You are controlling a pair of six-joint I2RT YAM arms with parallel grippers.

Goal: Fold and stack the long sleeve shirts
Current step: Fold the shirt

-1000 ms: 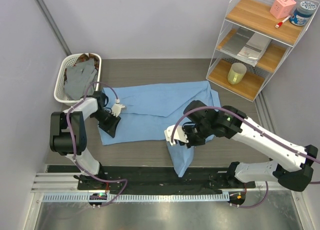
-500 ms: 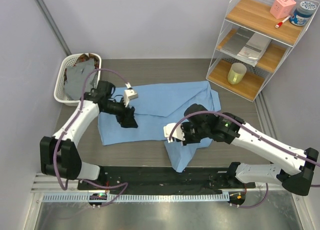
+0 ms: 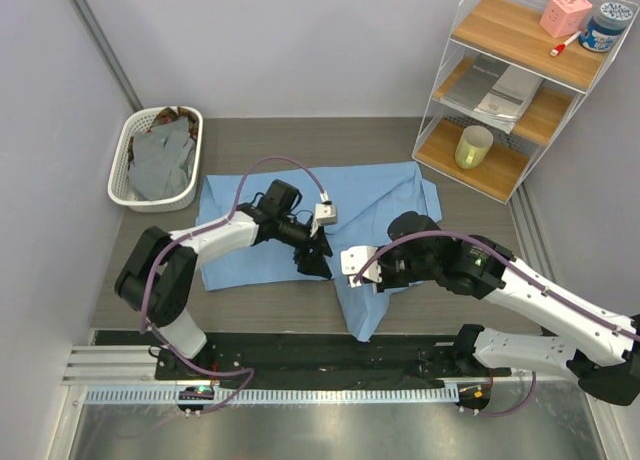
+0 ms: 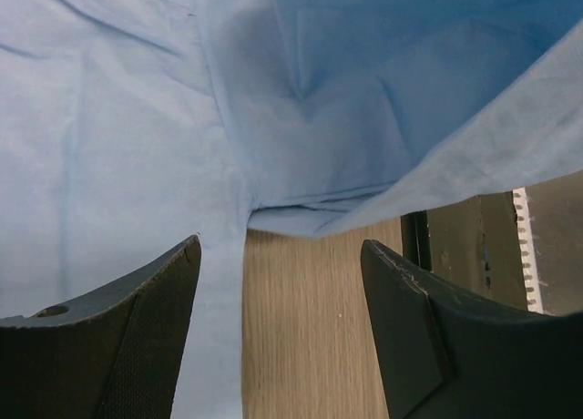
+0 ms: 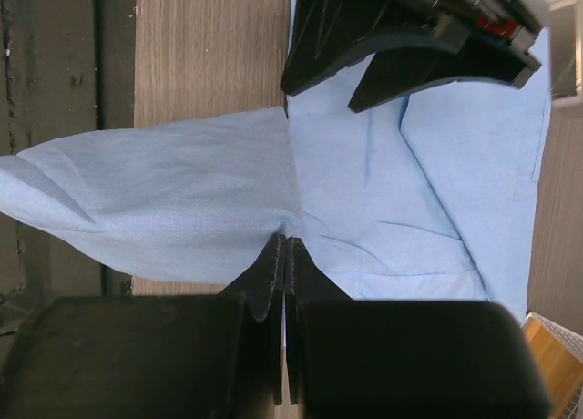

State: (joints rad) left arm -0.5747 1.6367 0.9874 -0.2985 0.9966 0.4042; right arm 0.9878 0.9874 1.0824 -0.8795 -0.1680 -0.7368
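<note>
A light blue long sleeve shirt lies spread across the middle of the table, one part hanging over the front edge. My left gripper hovers open at the shirt's near edge. In the left wrist view its fingers straddle bare wood and a strip of blue cloth, holding nothing. My right gripper is shut on a pinched fold of the blue shirt, just right of the left gripper. Grey and brown shirts sit in the basket.
A white basket stands at the back left of the table. A wire shelf unit at the back right holds a yellow cup, papers, a pink box and a jar. A black strip runs along the table's front edge.
My left arm swept right from the shirt's left edge to its near middle, and its jaws opened. My right gripper stayed shut on the cloth and shifted slightly.
</note>
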